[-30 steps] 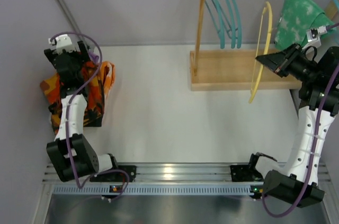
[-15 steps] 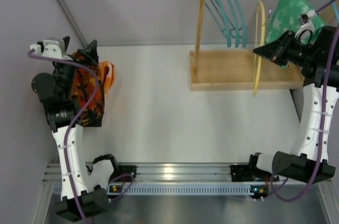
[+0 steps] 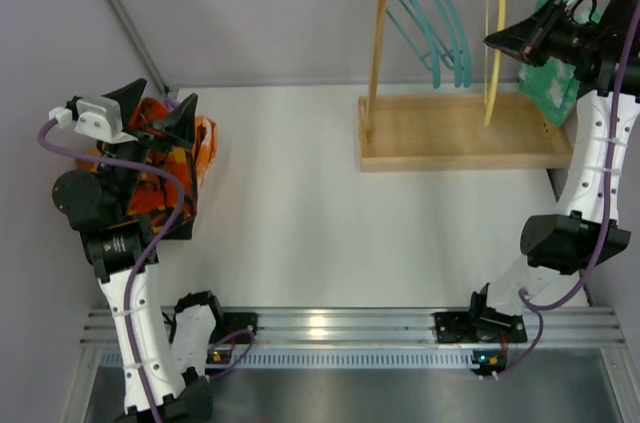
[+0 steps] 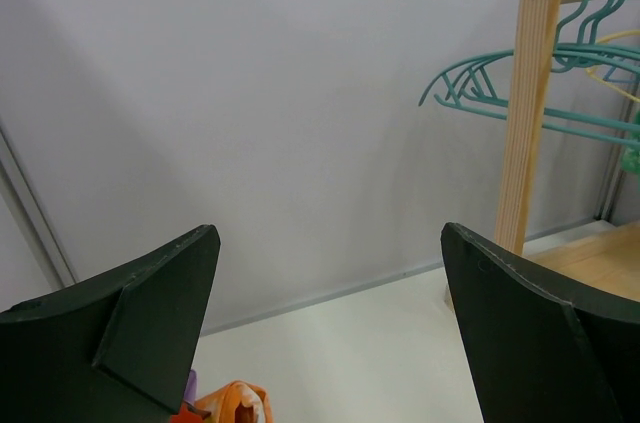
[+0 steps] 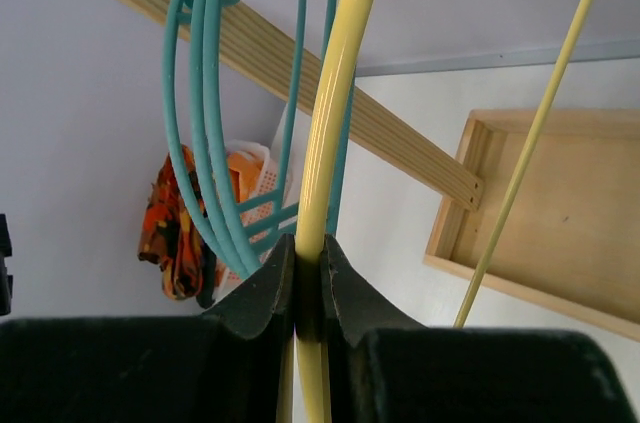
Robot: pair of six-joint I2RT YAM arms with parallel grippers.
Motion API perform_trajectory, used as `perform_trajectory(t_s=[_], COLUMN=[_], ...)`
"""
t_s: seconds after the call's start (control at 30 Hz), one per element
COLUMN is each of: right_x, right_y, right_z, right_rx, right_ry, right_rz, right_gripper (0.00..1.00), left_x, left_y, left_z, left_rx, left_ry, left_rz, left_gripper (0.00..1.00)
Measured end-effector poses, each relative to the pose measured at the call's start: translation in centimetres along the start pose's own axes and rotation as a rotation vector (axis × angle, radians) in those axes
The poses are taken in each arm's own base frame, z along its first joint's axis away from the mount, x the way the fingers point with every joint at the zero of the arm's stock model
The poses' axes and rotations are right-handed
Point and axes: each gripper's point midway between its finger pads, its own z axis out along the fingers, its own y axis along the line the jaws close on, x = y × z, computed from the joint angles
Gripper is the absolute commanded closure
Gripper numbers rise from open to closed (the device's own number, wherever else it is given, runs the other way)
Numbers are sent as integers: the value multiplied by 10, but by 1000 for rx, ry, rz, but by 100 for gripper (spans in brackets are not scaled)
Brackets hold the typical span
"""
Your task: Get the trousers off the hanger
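The orange-red-brown patterned trousers (image 3: 178,178) lie heaped at the table's far left, under my left arm; they also show in the right wrist view (image 5: 168,228). My left gripper (image 3: 158,103) hangs above them, open and empty, its jaws wide apart in the left wrist view (image 4: 328,243). My right gripper (image 3: 497,40) is shut on a bare yellow hanger (image 3: 494,33), gripping its bar (image 5: 330,173) up by the rail. The green mottled trousers (image 3: 548,78) hang at the far right behind my right arm. The purple trousers are not clearly in view.
A wooden rack has an upright post (image 3: 379,38), a top rail (image 5: 380,118) and a tray base (image 3: 440,138). Several empty teal hangers (image 3: 432,18) hang on the rail left of the yellow one. A white basket (image 5: 258,178) sits by the orange heap.
My left arm has risen from the orange trousers, gripper open. My right gripper has lifted the yellow hanger up toward the rail.
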Motion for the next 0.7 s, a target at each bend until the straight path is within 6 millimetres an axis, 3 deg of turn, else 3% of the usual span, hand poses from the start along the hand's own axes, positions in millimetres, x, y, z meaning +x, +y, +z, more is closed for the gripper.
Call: perform_trajectory(t_s=[0.2, 0.5, 0.7], right_x=[-17, -15, -26], right_y=[6, 49, 39], right_z=[26, 53, 70], right_rx=[-58, -146, -126], right_ry=[-13, -31, -65], right_rz=[2, -75, -93], right_gripper=[100, 100, 100], left_x=[-3, -3, -4], left_y=[-4, -4, -4], left_z=[-2, -2, -3], left_rx=[4, 3, 0], left_ry=[-7, -5, -7], left_rz=[-18, -25, -25], left_gripper=[1, 1, 1])
